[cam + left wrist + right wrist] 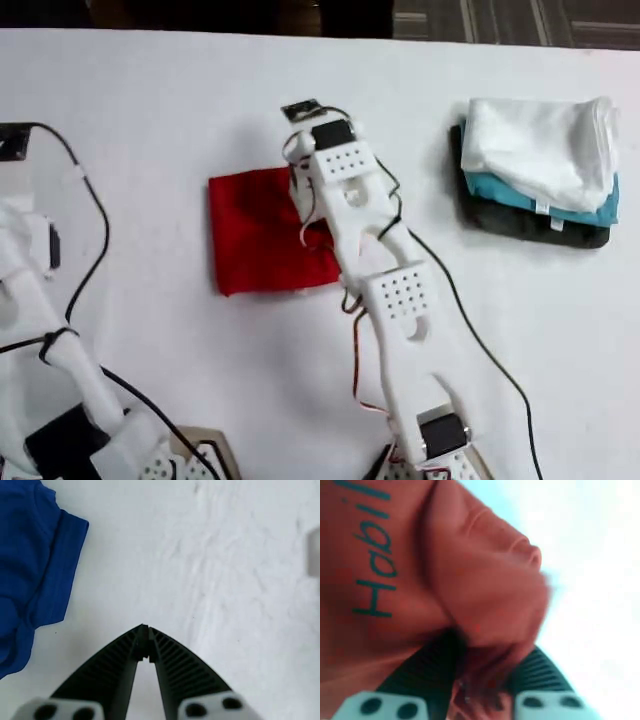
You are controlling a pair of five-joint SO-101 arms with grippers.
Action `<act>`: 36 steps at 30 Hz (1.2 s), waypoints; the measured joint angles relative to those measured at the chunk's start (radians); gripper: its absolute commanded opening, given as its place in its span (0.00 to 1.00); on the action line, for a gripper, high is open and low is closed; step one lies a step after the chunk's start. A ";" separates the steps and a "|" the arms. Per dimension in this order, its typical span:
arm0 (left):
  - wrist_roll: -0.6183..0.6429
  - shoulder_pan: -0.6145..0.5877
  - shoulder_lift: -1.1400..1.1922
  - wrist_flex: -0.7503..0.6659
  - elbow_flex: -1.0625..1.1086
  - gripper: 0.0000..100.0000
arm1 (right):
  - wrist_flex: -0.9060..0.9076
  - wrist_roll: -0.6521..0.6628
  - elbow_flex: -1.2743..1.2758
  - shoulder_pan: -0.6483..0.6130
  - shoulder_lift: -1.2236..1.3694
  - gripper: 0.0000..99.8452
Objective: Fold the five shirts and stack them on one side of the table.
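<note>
- Your right gripper (490,650) is clamped on a bunched fold of the red shirt (255,235), with cloth filling the gap between the jaws
- From that grip the shirt spreads flat toward the left arm's side as a folded, near-square block with no clear long axis; its edges sit slightly skewed to the table (150,90) edge
- Teal lettering runs across the red cloth close to the jaws
- On the gripper's other side, well apart, sits the stack: a white shirt (540,140) on a teal shirt (495,188) on a dark shirt (520,228), with bare table between
- Your left gripper (145,630) is closed on nothing, tips meeting over bare table; the blue shirt (30,555) lies rumpled off to one side, a sleeve hem nearest the tips
</note>
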 measured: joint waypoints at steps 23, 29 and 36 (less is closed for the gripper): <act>-0.002 -0.029 0.000 0.000 0.000 0.03 | 0.002 0.103 0.183 0.290 -0.651 0.02; -0.002 -0.028 0.000 0.000 0.000 0.03 | 0.002 0.196 0.183 0.381 -0.744 0.02; -0.002 -0.028 0.000 0.000 0.000 0.03 | 0.002 0.311 0.183 0.496 -0.830 0.02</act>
